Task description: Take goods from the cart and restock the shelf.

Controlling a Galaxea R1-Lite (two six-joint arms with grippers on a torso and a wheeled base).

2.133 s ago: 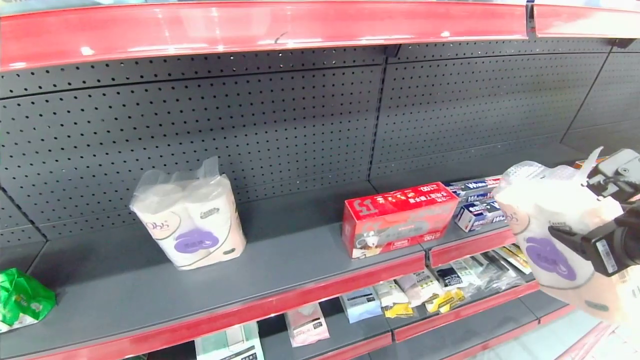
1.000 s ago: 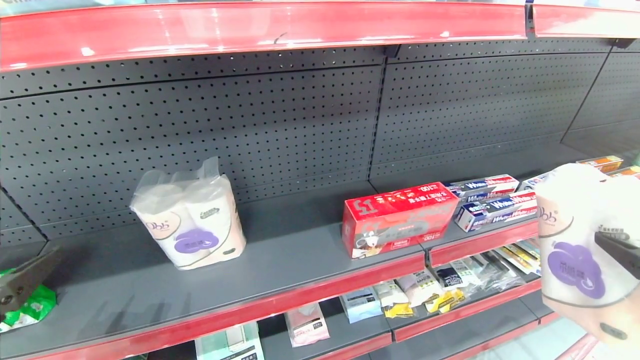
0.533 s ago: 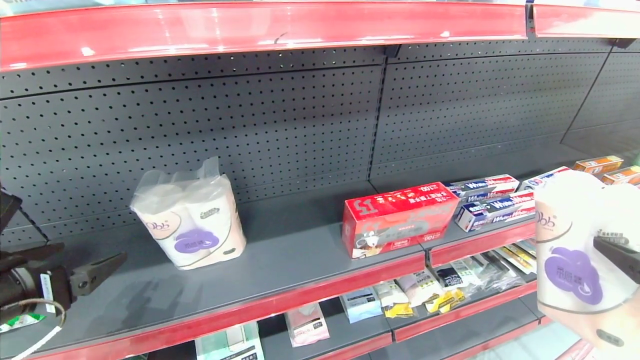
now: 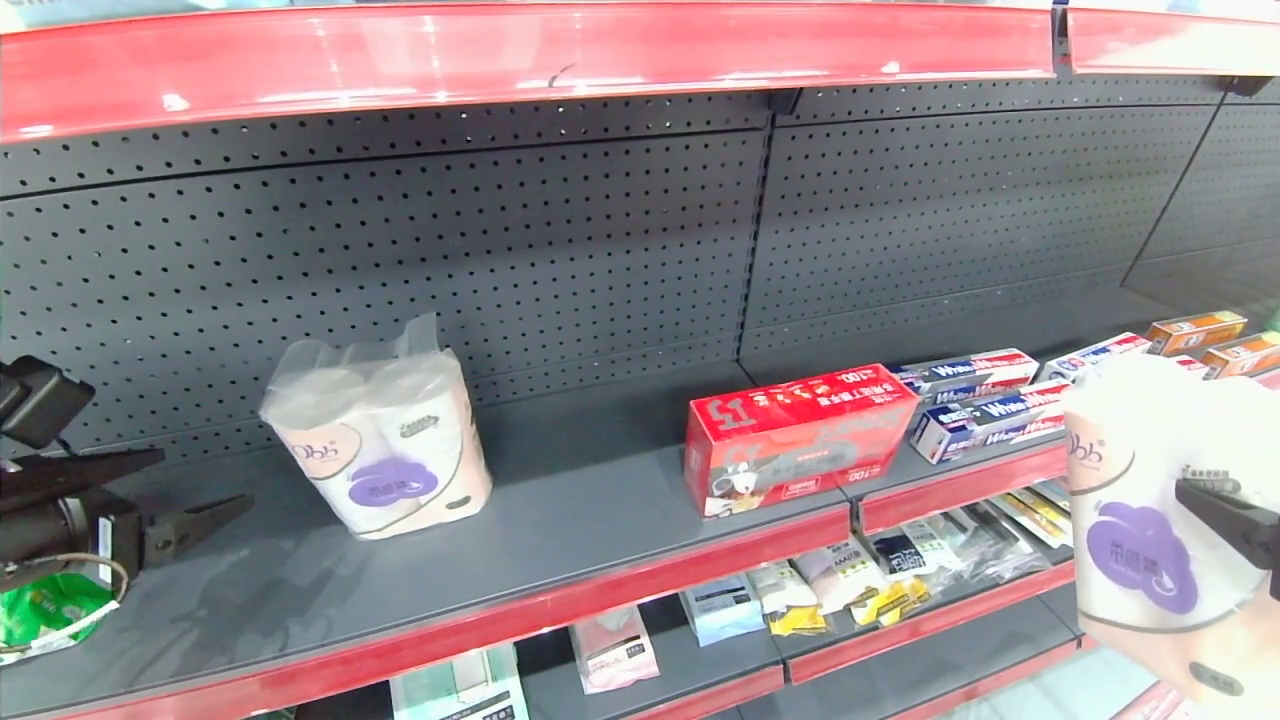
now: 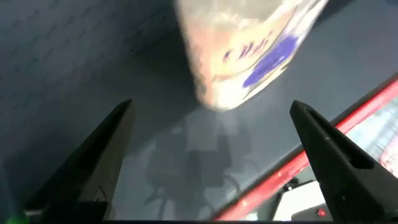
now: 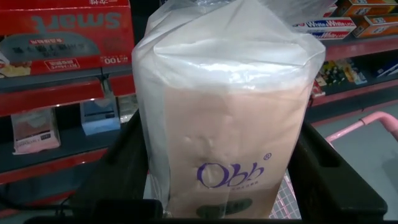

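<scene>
A plastic-wrapped toilet paper pack (image 4: 380, 440) with a purple emblem stands upright on the grey shelf (image 4: 560, 520), left of centre. My left gripper (image 4: 205, 478) hovers open at the shelf's left end, apart from that pack; in the left wrist view its gripper (image 5: 211, 104) points at the pack (image 5: 249, 56) with nothing between the fingers (image 5: 93, 168). At the far right, in front of the shelf, my right gripper (image 4: 1200, 500) is shut on a second toilet paper pack (image 4: 1140, 500), held upright. In the right wrist view this pack (image 6: 230, 124) sits between the black fingers (image 6: 329, 168).
A red box (image 4: 795, 435) lies right of centre, with toothpaste boxes (image 4: 985, 400) beyond it. A green packet (image 4: 45, 610) sits at the shelf's left edge, under my left arm. Small goods (image 4: 800, 590) fill the lower shelf. A pink cart rim (image 6: 373, 124) is below my right gripper.
My left arm has come in from the left and risen to the shelf's left end. My right gripper turned its pack upright and drifted slightly right and down.
</scene>
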